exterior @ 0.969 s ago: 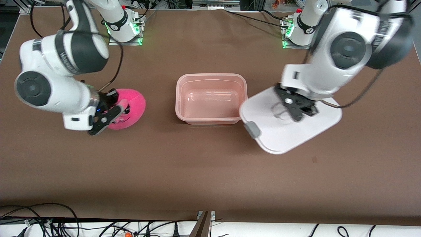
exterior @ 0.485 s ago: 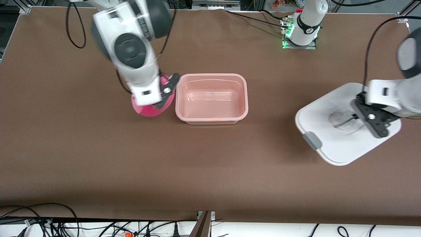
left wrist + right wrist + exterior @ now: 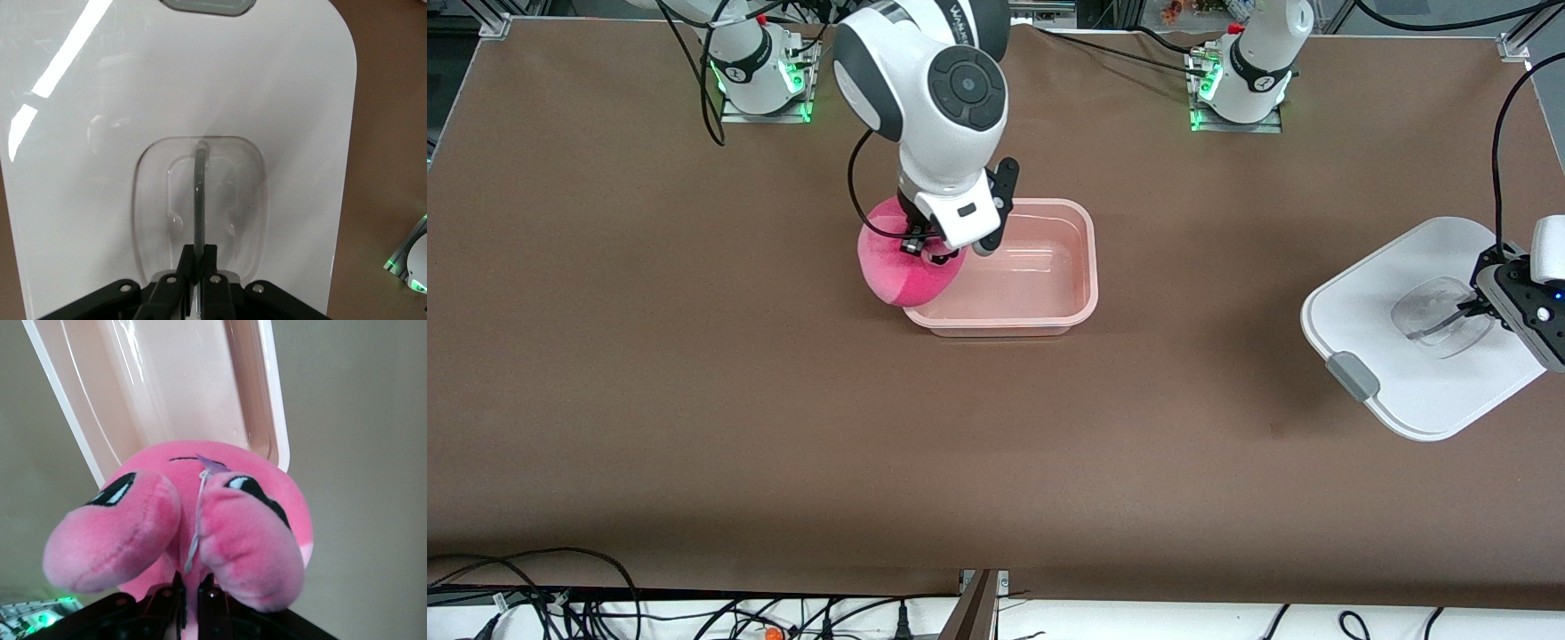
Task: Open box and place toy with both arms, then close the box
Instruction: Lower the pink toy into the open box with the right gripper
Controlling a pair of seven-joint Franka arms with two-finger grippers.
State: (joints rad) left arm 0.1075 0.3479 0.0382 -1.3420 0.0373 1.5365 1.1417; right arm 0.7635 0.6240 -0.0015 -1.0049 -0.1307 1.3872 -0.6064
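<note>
My right claw (image 3: 927,253) grips the toy (image 3: 900,267) over the box (image 3: 1040,293); my left claw (image 3: 1480,305) pinches the lid (image 3: 1369,302) above the brown table (image 3: 783,427).

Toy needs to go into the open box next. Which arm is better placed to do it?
The right one. The right gripper is already shut on the toy, over the box rim at the right arm's end. The left gripper holds the lid by its handle, well toward the left arm's end of the table.
</note>
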